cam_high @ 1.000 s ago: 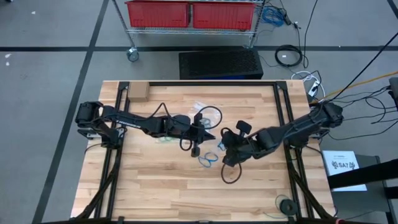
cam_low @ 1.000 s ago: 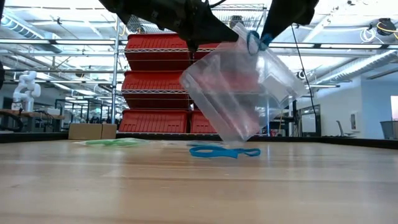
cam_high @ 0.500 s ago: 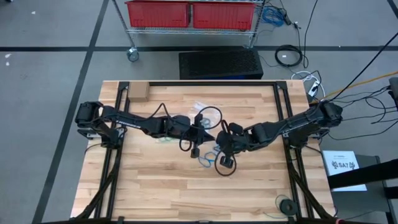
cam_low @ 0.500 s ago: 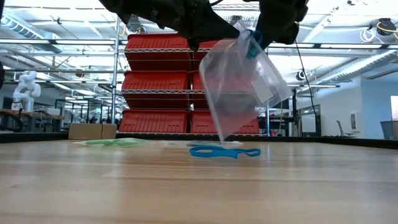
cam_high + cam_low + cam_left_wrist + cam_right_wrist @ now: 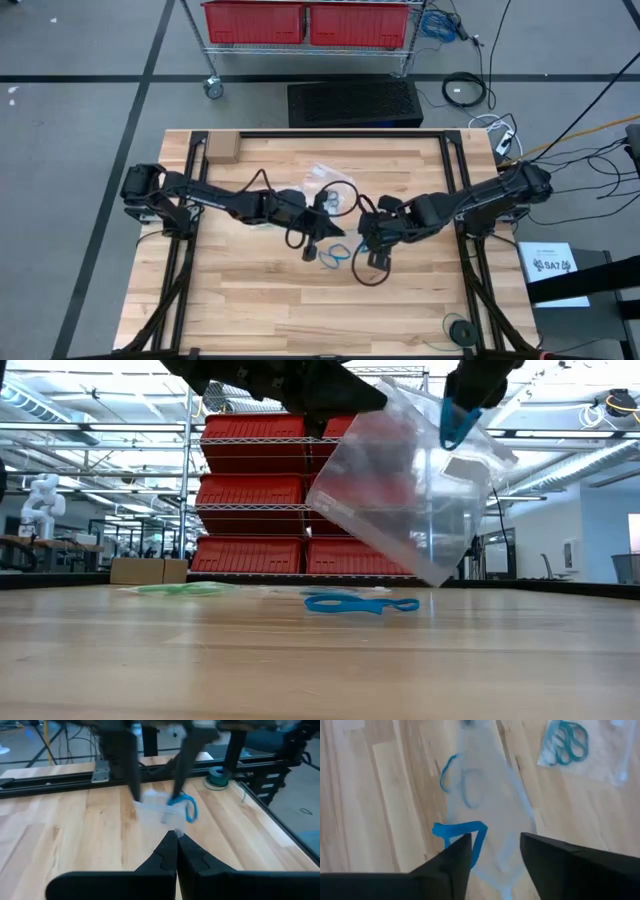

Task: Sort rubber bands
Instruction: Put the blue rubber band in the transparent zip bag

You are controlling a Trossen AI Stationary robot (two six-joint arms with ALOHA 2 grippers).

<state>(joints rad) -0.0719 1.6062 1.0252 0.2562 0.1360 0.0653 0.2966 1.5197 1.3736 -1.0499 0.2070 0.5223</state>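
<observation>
A clear plastic bag (image 5: 410, 490) hangs tilted above the table's middle, with my left gripper (image 5: 176, 836) shut on it. My right gripper (image 5: 492, 847) stands open at the bag's other upper end, and a bright blue rubber band (image 5: 456, 422) dangles from it. More blue rubber bands (image 5: 335, 256) lie on the wood below the bag. Green bands (image 5: 185, 588) lie farther left. Teal bands (image 5: 568, 740) lie in a second clear bag on the table. My left gripper pinches the bag's upper edge (image 5: 170, 822) between its shut fingertips, coming level from the table's left. The bag hangs below, tilted, clear of the wood. My right gripper has the blue band's loop (image 5: 462, 831) draped against one fingertip (image 5: 457, 852); the band hangs slack over the bag's mouth.
Black cable loops (image 5: 368, 272) hang from both arms near the grippers. A small cardboard box (image 5: 222, 150) sits at the far left corner. Black rails (image 5: 455, 190) run along the table's sides. Bare wood lies toward the near edge.
My right gripper went toward my left gripper with the blue band, then back toward the table's right edge, and its fingers have parted. The bag narrowed, then was spread wide again, its right upper end carried to the right while the left end stayed held.
</observation>
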